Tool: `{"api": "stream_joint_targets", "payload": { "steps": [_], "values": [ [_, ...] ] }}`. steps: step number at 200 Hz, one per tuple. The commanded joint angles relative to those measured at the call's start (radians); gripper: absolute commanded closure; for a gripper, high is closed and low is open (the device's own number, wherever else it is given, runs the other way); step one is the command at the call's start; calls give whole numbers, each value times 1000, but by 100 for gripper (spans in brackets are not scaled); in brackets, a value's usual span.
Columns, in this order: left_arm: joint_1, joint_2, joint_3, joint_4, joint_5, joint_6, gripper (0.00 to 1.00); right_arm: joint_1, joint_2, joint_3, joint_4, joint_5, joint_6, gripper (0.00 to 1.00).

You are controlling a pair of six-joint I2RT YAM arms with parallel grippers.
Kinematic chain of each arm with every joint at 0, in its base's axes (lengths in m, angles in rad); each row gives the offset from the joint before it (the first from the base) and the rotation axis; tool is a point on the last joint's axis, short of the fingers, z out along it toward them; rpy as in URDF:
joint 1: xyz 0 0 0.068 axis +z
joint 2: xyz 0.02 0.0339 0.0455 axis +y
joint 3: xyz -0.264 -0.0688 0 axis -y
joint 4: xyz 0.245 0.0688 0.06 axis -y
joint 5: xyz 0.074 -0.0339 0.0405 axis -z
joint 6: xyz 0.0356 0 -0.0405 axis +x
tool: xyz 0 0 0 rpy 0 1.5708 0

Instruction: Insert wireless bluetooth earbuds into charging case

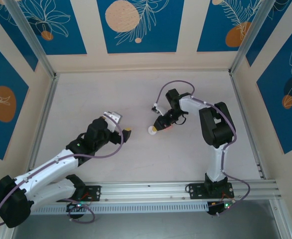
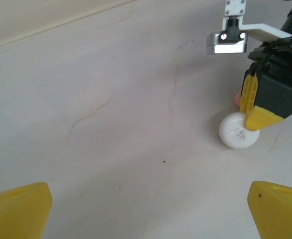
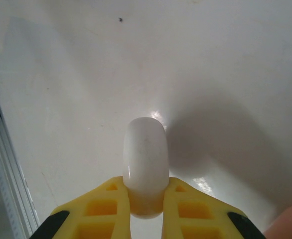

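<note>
Your right gripper (image 1: 156, 129) has its yellow fingers (image 3: 111, 209) closed tight on the round white plastic charging case (image 1: 151, 130), about the middle of the table (image 1: 86, 99). From the right wrist the case (image 3: 146, 154) stands on its edge with a finger pressed to each flat face. From the left wrist its round, faintly speckled face (image 2: 238, 132) is turned toward your other arm. Held this way, the case looks to me steadied and presented rather than lying flat. Whether its lower rim touches the table, you cannot tell.

Your left gripper (image 1: 122, 124) hangs spread as wide as it goes with nothing between the fingers (image 2: 16, 209). It sits just left of the table's middle, aimed at the case, likely waiting its turn.

Just beside the case, behind the right gripper (image 2: 253, 117), is a salmon-pink blob (image 2: 237, 98). It is too hidden to say whether it is an earbud or another case.

The table is pale and matt, crossed by hairline cracks. An aluminium rail (image 1: 151, 189) runs along its near edge. Cream walls (image 1: 186, 25) with blue panels of leaves and orange discs close it in, with aluminium posts (image 1: 34, 40) at the far corners.
</note>
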Motion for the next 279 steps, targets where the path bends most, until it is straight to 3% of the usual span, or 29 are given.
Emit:
{"api": "stream_joint_targets", "payload": {
  "steps": [1,65,119,193,249,279],
  "values": [
    [3,6,-1,-3,-22,-15,0,-6,23,46,-39,11,30,85],
    [5,24,-13,38,-7,-17,0,-7,57,84,-52,43,47,83],
    [8,28,-16,30,-2,-21,0,-7,64,99,-44,71,71,70],
    [16,19,-12,9,-2,-20,0,-1,42,101,-33,139,89,58],
    [28,21,11,-18,-22,-19,0,10,-56,81,10,177,108,54],
    [92,32,48,-32,-28,-20,0,14,-198,32,88,238,128,51]
  ]
}}
